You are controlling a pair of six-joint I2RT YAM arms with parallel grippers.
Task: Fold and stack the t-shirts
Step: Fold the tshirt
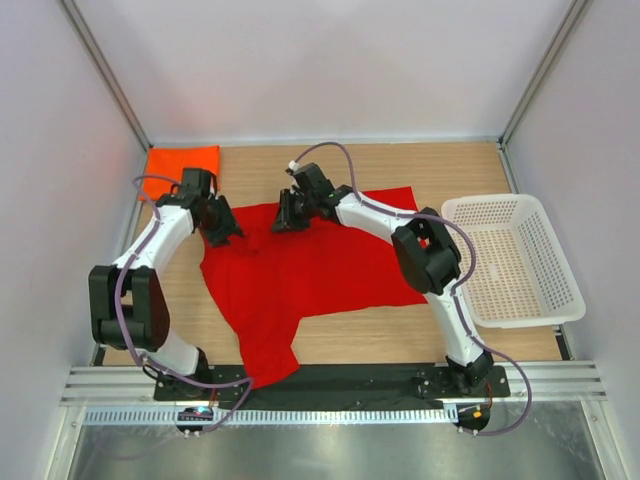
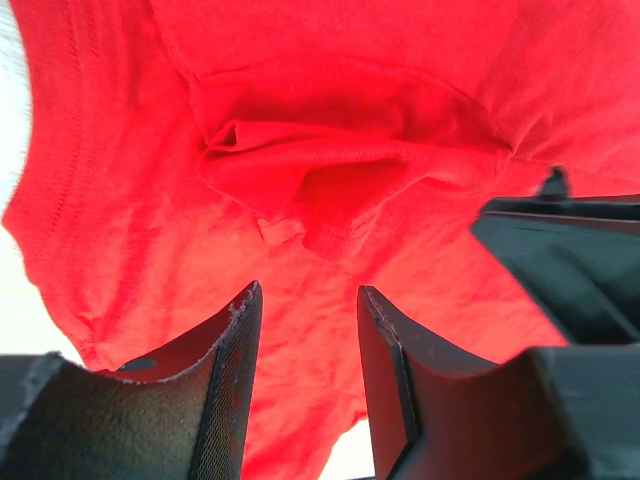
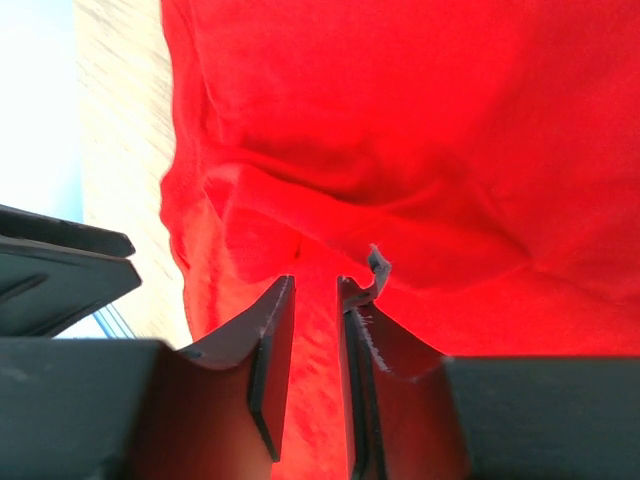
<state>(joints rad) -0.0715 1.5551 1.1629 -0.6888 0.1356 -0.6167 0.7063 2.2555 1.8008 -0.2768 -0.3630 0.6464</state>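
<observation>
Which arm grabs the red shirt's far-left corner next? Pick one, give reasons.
Left, probably. The left gripper hovers at the far-left corner of the red shirt, jaws apart over the cloth. The right gripper sits farther right along the far edge, so it would have to reach across.

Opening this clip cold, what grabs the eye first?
A red t-shirt lies rumpled across the middle of the table, reaching its near edge, with the left tool and right tool both at its far edge. A folded orange t-shirt sits in the far left corner, a white mesh basket at right.
</observation>
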